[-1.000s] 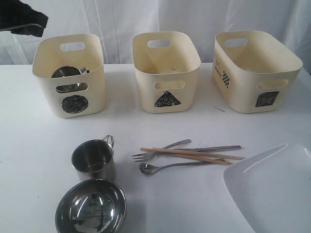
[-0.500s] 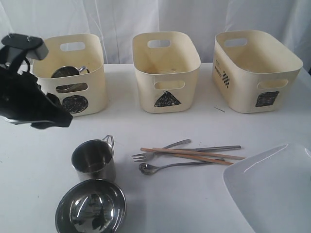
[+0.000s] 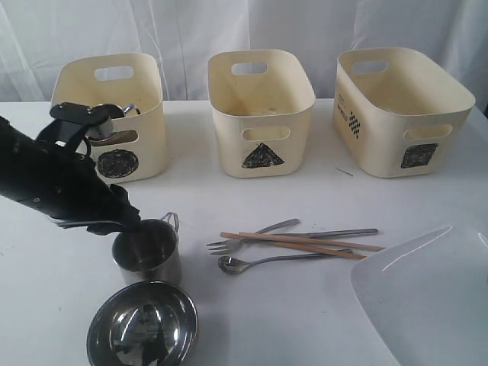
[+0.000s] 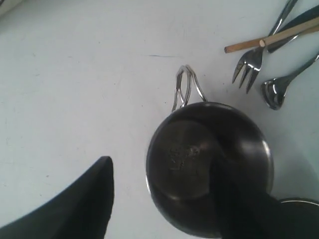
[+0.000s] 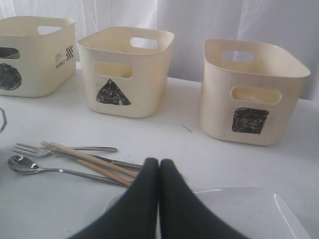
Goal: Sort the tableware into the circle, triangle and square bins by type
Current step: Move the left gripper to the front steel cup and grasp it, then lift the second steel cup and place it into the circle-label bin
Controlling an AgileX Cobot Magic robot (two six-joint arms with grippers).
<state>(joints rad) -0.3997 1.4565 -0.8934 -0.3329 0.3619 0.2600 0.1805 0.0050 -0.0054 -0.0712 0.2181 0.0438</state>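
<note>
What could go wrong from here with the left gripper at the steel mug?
The left gripper stands open, with one finger over the inside of the steel mug and one outside its wall; a pinch on that thin wall may slip or tip it. The steel bowl sits close beside the mug, so a finger might nudge it. The circle bin already holds a second mug; this one may land on it.

**Left gripper (image 3: pixel 126 221) now down at the mug (image 3: pixel 149 255)**

I've swung my left arm in from the far top corner, past the circle bin (image 3: pixel 149 88), down to the standing mug. The jaws now straddle its rim, one finger over the inside, one outside.
</note>
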